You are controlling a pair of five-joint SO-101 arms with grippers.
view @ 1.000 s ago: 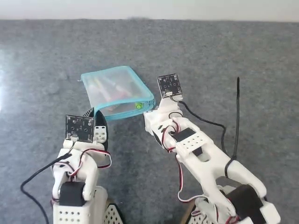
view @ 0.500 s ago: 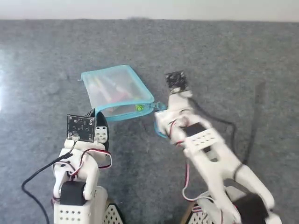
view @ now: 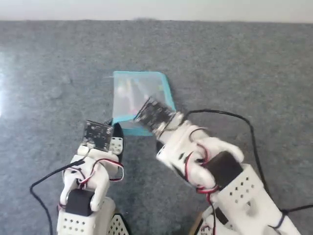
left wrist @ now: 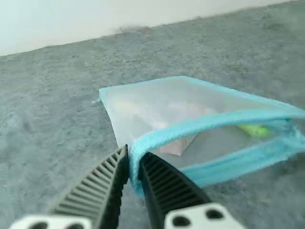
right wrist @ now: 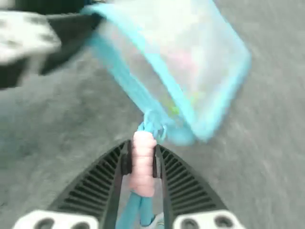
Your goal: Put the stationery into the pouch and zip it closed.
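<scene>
High view: one pouch (view: 138,94); left end effector (left wrist: 134,160), right end effector (right wrist: 142,153) gripping it.

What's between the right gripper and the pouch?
In the right wrist view, the pink zipper pull, clamped in the right gripper, and a short teal loop tying it to the zipper of the pouch. No bare gap.

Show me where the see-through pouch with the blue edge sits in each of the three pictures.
High view: the pouch lies near the middle, on the grey table.
Left wrist view: the pouch is right past the left fingers, which pinch its edge.
Right wrist view: the pouch is just past the right fingers, which clamp its pink pull.
Shared landmark: the blue zip edge.
</scene>
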